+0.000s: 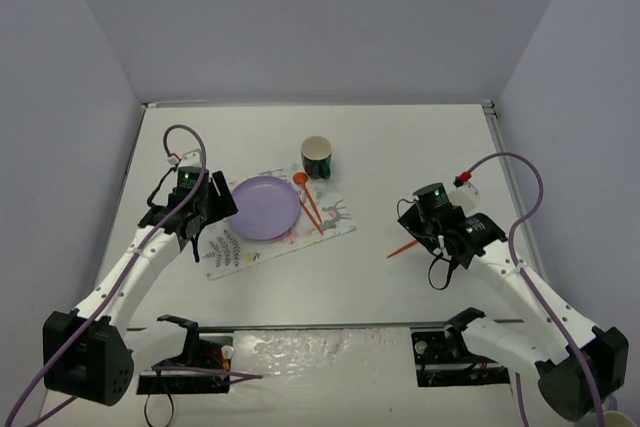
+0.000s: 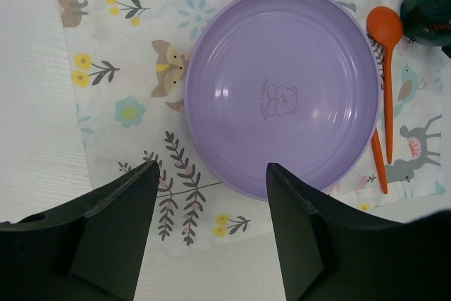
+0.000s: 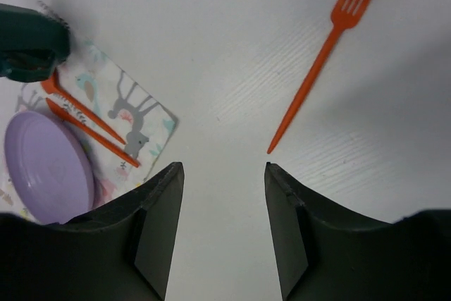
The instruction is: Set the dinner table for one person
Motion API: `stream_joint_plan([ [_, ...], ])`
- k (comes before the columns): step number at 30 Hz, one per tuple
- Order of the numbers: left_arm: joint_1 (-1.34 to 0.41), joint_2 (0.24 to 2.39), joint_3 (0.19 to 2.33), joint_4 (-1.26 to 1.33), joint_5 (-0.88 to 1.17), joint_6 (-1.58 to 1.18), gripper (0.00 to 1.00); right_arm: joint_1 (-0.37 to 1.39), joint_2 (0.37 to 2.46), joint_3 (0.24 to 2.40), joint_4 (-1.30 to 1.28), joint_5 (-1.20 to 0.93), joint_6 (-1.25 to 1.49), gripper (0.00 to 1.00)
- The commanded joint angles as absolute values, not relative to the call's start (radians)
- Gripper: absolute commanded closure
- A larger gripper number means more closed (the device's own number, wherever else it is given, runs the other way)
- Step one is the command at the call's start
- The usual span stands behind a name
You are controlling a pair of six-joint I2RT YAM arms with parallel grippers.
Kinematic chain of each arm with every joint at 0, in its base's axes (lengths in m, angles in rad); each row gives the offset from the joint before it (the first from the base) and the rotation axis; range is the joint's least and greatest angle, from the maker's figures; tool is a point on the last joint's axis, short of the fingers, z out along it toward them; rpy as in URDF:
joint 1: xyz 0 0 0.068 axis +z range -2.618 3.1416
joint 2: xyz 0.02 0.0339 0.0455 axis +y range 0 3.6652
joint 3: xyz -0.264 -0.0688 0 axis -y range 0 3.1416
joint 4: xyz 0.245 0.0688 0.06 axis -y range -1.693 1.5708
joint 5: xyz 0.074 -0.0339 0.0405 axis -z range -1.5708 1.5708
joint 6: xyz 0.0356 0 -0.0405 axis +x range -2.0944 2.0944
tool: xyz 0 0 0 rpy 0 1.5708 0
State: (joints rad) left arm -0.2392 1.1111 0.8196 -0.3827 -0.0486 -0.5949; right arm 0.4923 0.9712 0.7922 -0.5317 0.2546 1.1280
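Beyond the open, empty right fingers (image 3: 156, 230), at one o'clock, lies the fork (image 3: 313, 68), handle tip nearest, tines away; left fingers (image 2: 113, 237), open too, sit farther off.

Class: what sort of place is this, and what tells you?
Likely a robot lab bench staged for dining: bare walls, left arm and right arm at a white table, plate on a placemat.
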Motion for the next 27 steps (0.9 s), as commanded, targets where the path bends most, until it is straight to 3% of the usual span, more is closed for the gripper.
stream_joint_plan([
  [1,-0.23,1.099,0.854,-0.323,-0.008,-0.589,0.41,0.496,0.985,0.715,-0.586,0.36,1.276,0.54],
  [13,-0.23,1.133,0.867,-0.326,-0.003,-0.55,0.41,0.486,1.196,0.784,-0.586,0.498,1.298,0.53],
  [19,-0.229,1.132,0.867,-0.334,-0.02,-0.539,0.41,0.488,1.354,0.781,-0.514,0.444,1.278,0.56],
  [27,-0.22,1.12,0.862,-0.348,-0.034,-0.528,0.41,0.484,1.399,0.75,-0.457,0.437,1.277,0.57],
])
